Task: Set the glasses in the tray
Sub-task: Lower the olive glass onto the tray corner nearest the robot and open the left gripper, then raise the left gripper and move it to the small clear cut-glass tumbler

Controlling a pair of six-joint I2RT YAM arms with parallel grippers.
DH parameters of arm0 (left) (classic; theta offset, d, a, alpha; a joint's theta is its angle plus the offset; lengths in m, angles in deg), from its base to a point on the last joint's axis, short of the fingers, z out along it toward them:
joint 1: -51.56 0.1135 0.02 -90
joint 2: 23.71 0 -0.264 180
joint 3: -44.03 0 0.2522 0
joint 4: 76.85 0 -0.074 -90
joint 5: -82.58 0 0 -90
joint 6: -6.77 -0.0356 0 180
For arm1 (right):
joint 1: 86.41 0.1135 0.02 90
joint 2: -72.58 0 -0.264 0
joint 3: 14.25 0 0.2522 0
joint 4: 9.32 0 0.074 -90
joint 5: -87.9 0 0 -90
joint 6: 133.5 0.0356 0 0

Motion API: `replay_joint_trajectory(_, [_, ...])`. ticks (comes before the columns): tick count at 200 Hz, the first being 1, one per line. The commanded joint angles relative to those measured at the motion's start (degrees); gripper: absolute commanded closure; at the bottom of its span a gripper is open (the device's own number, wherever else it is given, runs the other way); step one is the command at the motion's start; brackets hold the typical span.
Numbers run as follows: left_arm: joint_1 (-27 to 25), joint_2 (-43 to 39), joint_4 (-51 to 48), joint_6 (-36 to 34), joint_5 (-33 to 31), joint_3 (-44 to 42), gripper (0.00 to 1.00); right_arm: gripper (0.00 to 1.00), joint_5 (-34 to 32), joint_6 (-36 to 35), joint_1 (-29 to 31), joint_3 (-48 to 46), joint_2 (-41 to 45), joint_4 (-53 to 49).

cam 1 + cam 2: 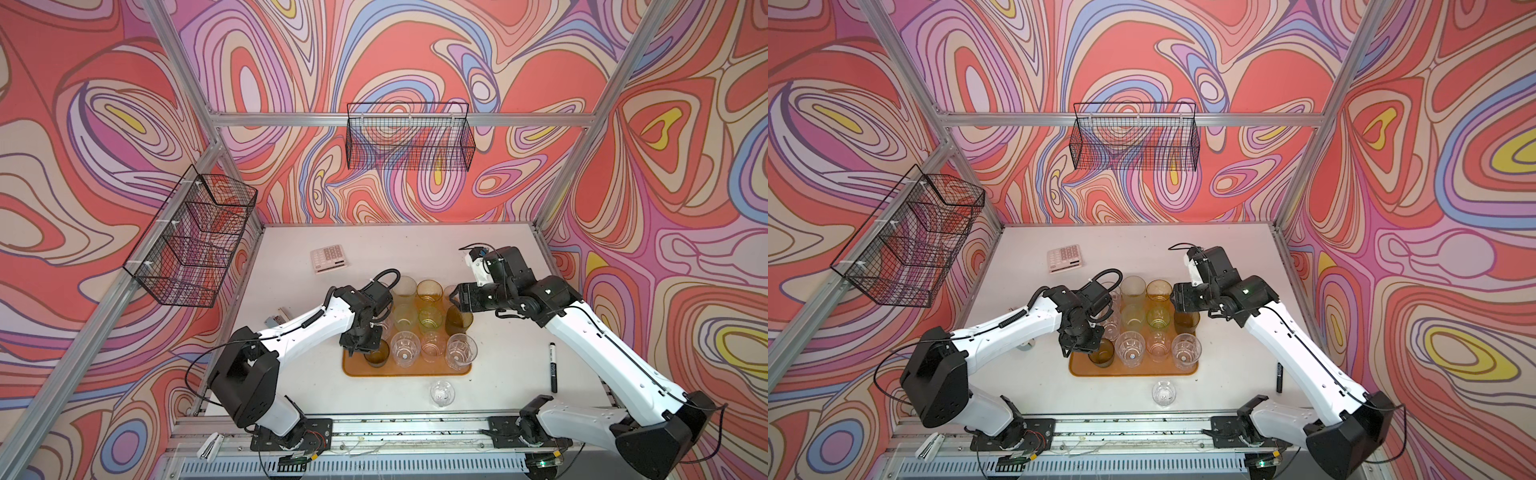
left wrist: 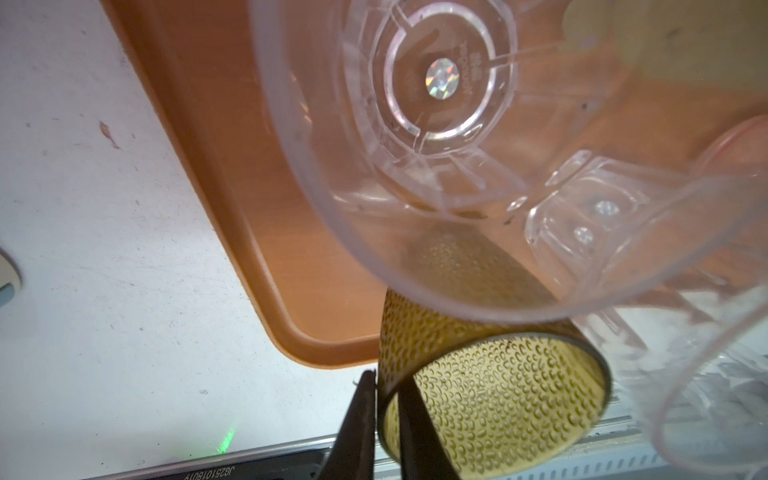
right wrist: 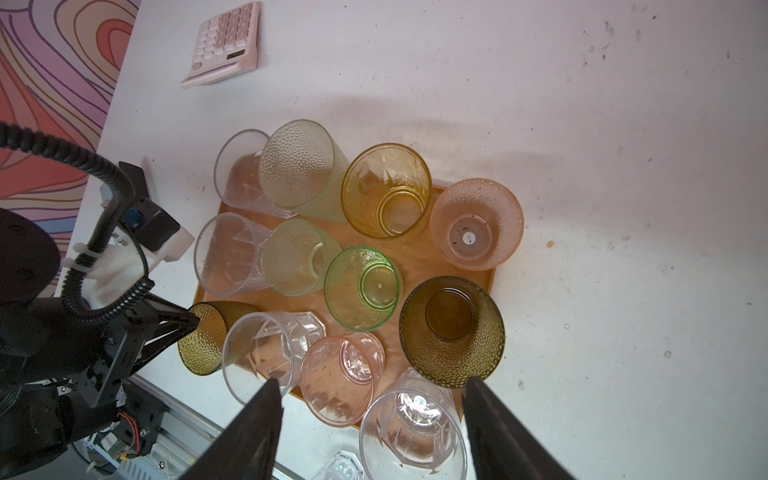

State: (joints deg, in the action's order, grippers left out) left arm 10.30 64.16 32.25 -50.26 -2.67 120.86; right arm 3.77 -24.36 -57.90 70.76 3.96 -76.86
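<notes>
The orange-brown tray [image 1: 415,371] [image 1: 1142,371] [image 3: 488,276] holds several glasses, clear, green, amber, pink and olive. A dimpled olive glass [image 1: 377,358] [image 1: 1101,352] [image 2: 490,399] [image 3: 203,336] stands on the tray's front-left corner. My left gripper [image 1: 365,352] [image 2: 386,382] pinches its wall, one finger inside and one outside. My right gripper [image 1: 455,297] [image 3: 372,382] hangs open over the tray's right side with nothing between its fingers. One clear faceted glass [image 1: 442,394] [image 1: 1163,392] [image 3: 340,467] stands on the table in front of the tray.
A pink calculator [image 1: 329,257] [image 3: 226,43] lies behind the tray to the left. A black marker [image 1: 553,368] lies to the right, under the right arm. A small grey object [image 1: 276,319] sits left of the tray. Black wire baskets [image 1: 409,137] [image 1: 195,237] hang on the walls.
</notes>
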Motion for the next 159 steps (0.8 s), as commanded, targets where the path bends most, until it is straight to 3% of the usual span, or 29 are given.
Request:
replay_joint_trajectory(1, [0.2,-0.3,-0.8,0.8,0.2,1.0,0.8,0.29,-0.1,-0.4,-0.2,-0.1,0.9,-0.3])
replay_joint_trajectory(70, [0.2,-4.3,-5.3,0.7,-2.5,2.1,0.74,0.29,-0.1,-0.5,-0.3,-0.1,0.7,-0.3])
replay_joint_trajectory(159, [-2.0,-8.5,-8.4,-4.5,0.1,4.7,0.69,0.29,0.0,0.7,-0.2,0.5,0.6,0.1])
